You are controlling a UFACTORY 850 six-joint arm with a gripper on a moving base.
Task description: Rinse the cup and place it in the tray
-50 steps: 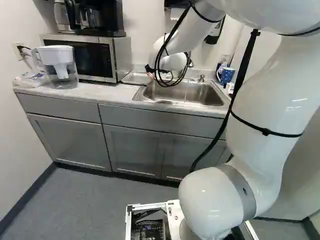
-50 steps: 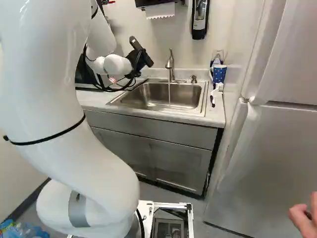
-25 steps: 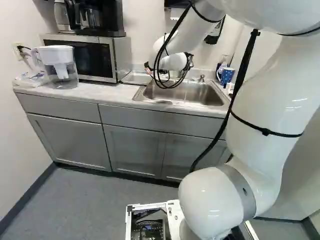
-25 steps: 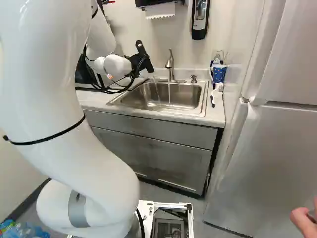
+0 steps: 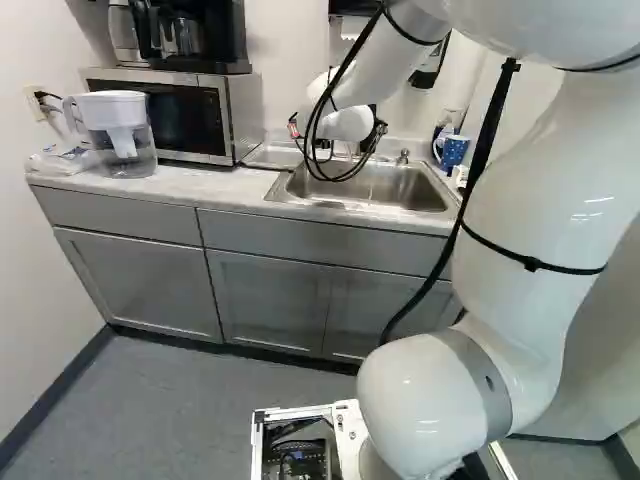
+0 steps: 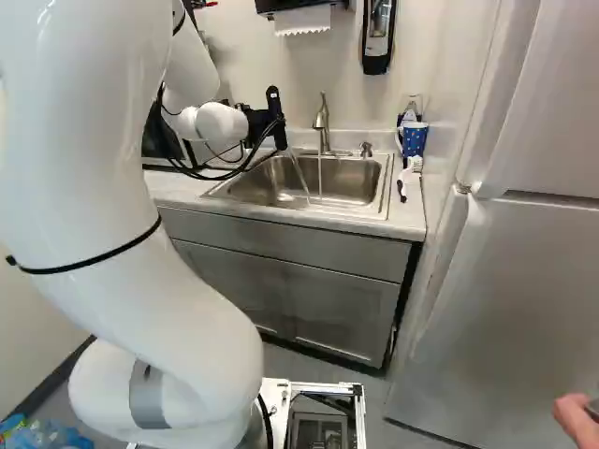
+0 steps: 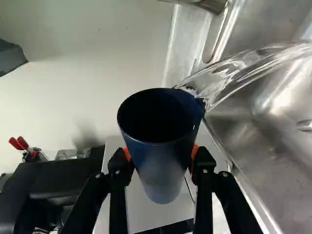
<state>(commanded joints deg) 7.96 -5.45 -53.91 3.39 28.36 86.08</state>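
Observation:
My gripper (image 6: 275, 120), its fingertips hidden in the right base view, hangs over the sink's left end. From the wrist, the gripper (image 7: 161, 155) is shut on a dark blue cup (image 7: 163, 170), an orange pad against either side. The cup is tipped, and clear water (image 7: 243, 68) runs over its rim towards the metal sink (image 7: 263, 141). That stream also shows in the right base view, left of the one falling from the faucet (image 6: 322, 122). A flat metallic tray (image 5: 270, 154) lies between microwave and sink, partly behind the arm.
Left of the sink stand a microwave (image 5: 180, 112) and a water pitcher (image 5: 122, 140). A blue patterned mug (image 6: 414, 140) and a white brush (image 6: 408, 176) are at its right. A fridge (image 6: 515, 281) rises beside the counter (image 6: 407, 217); a person's hand (image 6: 577, 419) shows close by.
The wrist has turned, swinging the black gripper assembly from slanted to nearly upright in the right base view. A second water stream has appeared below it and now slants farther into the sink.

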